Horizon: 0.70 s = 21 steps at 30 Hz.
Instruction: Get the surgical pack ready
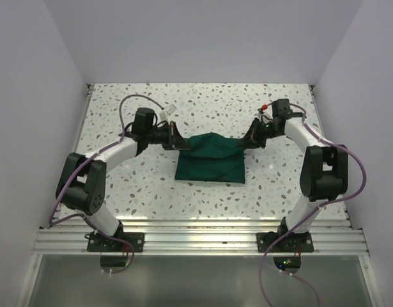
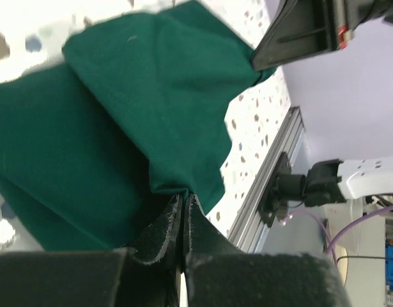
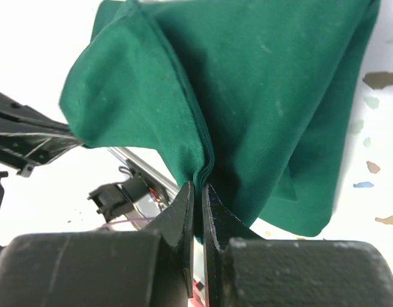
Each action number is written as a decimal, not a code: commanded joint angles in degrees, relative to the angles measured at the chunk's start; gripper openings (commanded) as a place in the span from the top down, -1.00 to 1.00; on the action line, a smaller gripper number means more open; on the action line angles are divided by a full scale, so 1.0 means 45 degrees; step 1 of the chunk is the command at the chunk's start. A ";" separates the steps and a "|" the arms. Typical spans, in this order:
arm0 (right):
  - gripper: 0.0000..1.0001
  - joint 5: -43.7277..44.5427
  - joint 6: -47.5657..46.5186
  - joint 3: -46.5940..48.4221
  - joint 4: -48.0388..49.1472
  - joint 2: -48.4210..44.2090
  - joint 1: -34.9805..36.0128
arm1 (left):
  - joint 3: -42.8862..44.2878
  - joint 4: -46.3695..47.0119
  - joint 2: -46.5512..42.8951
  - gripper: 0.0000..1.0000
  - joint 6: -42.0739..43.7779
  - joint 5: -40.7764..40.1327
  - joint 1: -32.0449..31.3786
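Rail (image 1: 196, 242) at the near edge carries both arm bases. Desk (image 1: 202, 102), speckled white, fills the view beyond it. Drape (image 1: 211, 157), dark green and folded, sits mid-desk between the two arms. Its near part rests on the desk and its far edge is stretched between the two grips. Left arm (image 1: 113, 153) reaches in from the left, right arm (image 1: 305, 137) from the right. Left fingers (image 2: 167, 227) are clamped on the drape's far-left corner, cloth bunched at the tips. Right fingers (image 3: 180, 211) are clamped on the far-right corner, folded layers caught between them.
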 commanded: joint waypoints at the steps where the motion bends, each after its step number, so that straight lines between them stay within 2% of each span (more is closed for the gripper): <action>1: 1.00 -0.0087 -0.0695 -0.0397 -0.0610 -0.0654 -0.0043 | -0.0869 -0.0849 -0.0984 1.00 0.0710 -0.0057 -0.0033; 6: 0.95 -0.0204 -0.1319 -0.1683 -0.0825 -0.1180 -0.0023 | -0.2139 -0.1007 -0.1200 1.00 0.0848 -0.0156 -0.0033; 15: 0.73 -0.0204 -0.2139 -0.3737 -0.0942 -0.1476 -0.0043 | -0.2219 -0.2022 -0.0848 1.00 0.1512 -0.0741 0.0005; 18: 0.60 -0.0204 -0.2530 -0.3700 -0.1293 -0.1261 -0.0043 | -0.2180 -0.2490 -0.0848 0.81 0.1648 -0.1286 0.0064; 19: 0.56 -0.0224 -0.2570 -0.3700 -0.1333 -0.1241 -0.0043 | -0.2161 -0.2627 -0.0868 0.66 0.1687 -0.1386 0.0064; 21: 0.46 -0.0456 -0.2668 -0.3777 -0.1430 -0.1299 0.0016 | -0.2122 -0.2978 -0.1043 0.55 0.1940 -0.1735 0.0084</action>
